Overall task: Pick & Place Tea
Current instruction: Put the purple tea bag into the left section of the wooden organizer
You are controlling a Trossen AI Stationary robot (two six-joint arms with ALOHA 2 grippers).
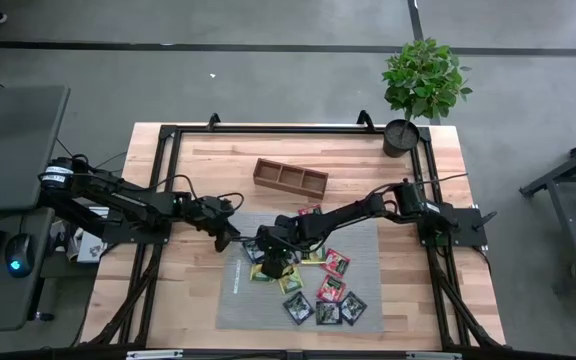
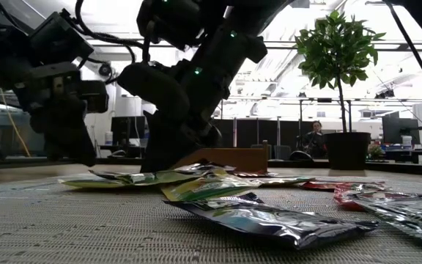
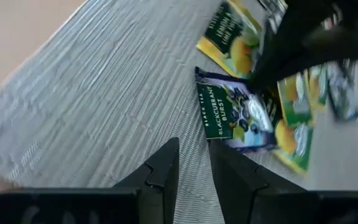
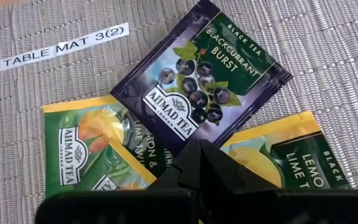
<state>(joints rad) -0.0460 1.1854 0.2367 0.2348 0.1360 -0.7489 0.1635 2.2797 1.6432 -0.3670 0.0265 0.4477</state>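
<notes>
Right end effector (image 4: 199,155) closed, touching blackcurrant sachet (image 4: 201,84) edge

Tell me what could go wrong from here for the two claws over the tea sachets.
1. The shut right claw sits at the edge of the blackcurrant sachet, which overlaps two lemon-lime sachets; lifting may drag them along.
2. The left claw hovers close to the right arm over the grey mat; they could collide.

Overhead light is even and soft across the counter (image 1: 208,160); shadows are faint. At mat (image 2: 86,227) level, bright windows behind backlight the arms into silhouettes, and the nearest sachet (image 2: 269,220) shows glare. The left wrist view is motion-blurred; the right wrist view is sharp.
</notes>
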